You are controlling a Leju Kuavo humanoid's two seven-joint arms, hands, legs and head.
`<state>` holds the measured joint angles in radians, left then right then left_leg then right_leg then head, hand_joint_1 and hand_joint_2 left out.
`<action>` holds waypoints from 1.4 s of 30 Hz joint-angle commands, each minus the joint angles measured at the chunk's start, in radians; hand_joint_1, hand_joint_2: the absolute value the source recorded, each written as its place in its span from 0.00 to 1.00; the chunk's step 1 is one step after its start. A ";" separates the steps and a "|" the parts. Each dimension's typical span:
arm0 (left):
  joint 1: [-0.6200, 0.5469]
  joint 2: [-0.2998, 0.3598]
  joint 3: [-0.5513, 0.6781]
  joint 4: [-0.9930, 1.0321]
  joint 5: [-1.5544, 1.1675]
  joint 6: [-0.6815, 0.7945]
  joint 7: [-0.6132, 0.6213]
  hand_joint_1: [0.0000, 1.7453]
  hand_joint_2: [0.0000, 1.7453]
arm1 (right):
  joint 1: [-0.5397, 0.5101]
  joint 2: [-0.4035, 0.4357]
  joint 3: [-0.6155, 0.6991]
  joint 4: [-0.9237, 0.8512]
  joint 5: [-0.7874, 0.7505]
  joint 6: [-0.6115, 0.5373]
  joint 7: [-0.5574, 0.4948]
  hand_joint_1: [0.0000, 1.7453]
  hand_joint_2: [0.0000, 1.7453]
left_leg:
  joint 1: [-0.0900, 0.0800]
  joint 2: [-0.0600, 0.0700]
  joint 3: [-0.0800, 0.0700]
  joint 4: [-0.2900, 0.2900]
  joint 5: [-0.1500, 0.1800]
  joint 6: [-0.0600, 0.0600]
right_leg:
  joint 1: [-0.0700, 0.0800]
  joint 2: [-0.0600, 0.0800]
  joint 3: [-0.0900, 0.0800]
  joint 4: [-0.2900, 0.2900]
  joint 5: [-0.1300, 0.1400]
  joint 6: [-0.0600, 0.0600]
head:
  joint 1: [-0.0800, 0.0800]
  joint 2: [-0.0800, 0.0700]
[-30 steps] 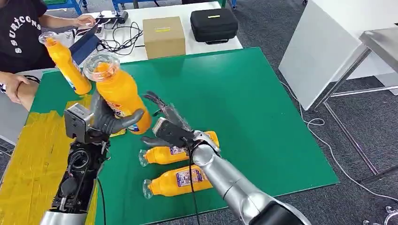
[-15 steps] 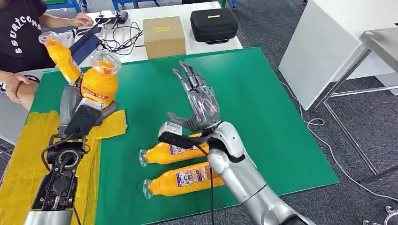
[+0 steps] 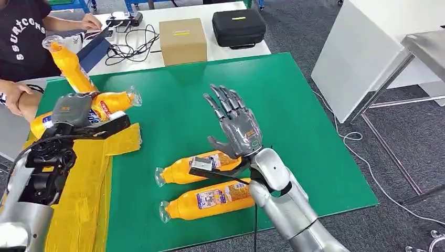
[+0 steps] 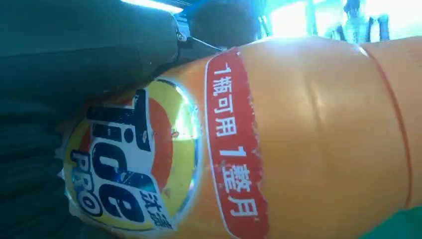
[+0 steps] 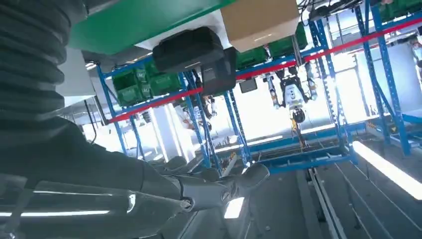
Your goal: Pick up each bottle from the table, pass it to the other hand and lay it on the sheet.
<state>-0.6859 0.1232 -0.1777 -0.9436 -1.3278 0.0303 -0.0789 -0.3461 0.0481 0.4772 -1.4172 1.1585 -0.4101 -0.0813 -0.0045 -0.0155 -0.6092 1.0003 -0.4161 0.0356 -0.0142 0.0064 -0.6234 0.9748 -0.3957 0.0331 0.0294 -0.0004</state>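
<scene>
My left hand [image 3: 73, 113] grips an orange bottle [image 3: 107, 102] tipped on its side, cap toward the table's middle, just above the yellow sheet [image 3: 78, 178] at the table's left. The left wrist view shows that bottle's label [image 4: 144, 159] close up against the dark fingers [image 4: 45, 149]. My right hand [image 3: 236, 123] is raised above the green table [image 3: 294, 121] with fingers spread and nothing in it. Two more orange bottles lie on the green surface, one [image 3: 183, 169] just beside my right wrist and one [image 3: 207, 200] nearer the front edge. At the table's far left stands another orange bottle [image 3: 68, 60].
A person [image 3: 21, 31] sits at the table's far left corner. Behind the green table a white table carries a cardboard box [image 3: 182, 41], a black case [image 3: 239, 27] and cables. A white panel [image 3: 362, 58] and metal frame stand to the right.
My left hand has carried the bottle left and down toward the sheet, tipping it from upright onto its side. My right hand rose with fingers spread, then came back a little.
</scene>
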 commanded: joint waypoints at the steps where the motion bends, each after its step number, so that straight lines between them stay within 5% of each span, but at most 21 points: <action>1: -0.273 0.071 -0.163 0.456 -0.056 -0.159 -0.009 1.00 1.00 | -0.025 -0.046 0.009 0.050 0.021 -0.004 0.033 0.00 1.00 | 0.002 -0.002 0.002 0.001 -0.001 -0.002 | 0.002 -0.003 0.003 0.001 -0.002 -0.001 | 0.000 0.000; 10: -0.356 0.091 -0.186 0.592 -0.038 -0.251 -0.086 1.00 1.00 | -0.060 -0.025 0.003 0.142 0.044 -0.040 0.043 0.00 1.00 | 0.002 0.002 0.004 0.001 -0.002 -0.003 | 0.002 0.000 0.005 0.001 -0.002 -0.002 | 0.000 0.000; 15: -0.354 0.118 -0.230 0.629 0.016 -0.391 -0.305 1.00 1.00 | -0.100 -0.012 -0.012 0.235 0.033 -0.065 0.052 0.00 1.00 | 0.002 0.004 0.004 0.001 -0.002 -0.002 | 0.002 0.003 0.004 0.001 -0.001 -0.001 | 0.000 0.000; 21: -0.312 0.113 -0.230 0.616 0.094 -0.423 -0.416 1.00 1.00 | -0.056 -0.042 -0.040 0.202 0.025 -0.070 0.055 0.00 1.00 | 0.002 0.000 0.004 0.000 -0.001 -0.003 | 0.002 -0.001 0.005 0.000 -0.002 -0.001 | 0.000 0.000; 37: -0.280 0.109 -0.246 0.598 0.150 -0.426 -0.449 1.00 1.00 | -0.062 -0.047 -0.041 0.193 0.022 -0.055 0.056 0.00 1.00 | 0.002 0.001 0.003 0.000 -0.001 -0.002 | 0.001 0.000 0.004 0.000 -0.001 -0.001 | 0.000 0.000; 42: -0.259 0.090 -0.282 0.612 0.158 -0.387 -0.378 1.00 1.00 | -0.061 -0.043 -0.040 0.199 0.023 -0.040 0.056 0.00 1.00 | 0.001 0.001 0.003 0.000 -0.001 -0.002 | 0.001 0.000 0.005 0.000 -0.002 -0.001 | 0.000 0.000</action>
<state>-0.9433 0.2331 -0.3777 -0.3845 -1.1845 -0.3853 -0.5184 -0.3758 0.0145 0.4444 -1.2715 1.1849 -0.4692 -0.0267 -0.0041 -0.0159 -0.6107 1.0003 -0.4150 0.0348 -0.0141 0.0063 -0.6240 0.9756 -0.3955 0.0329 0.0294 -0.0004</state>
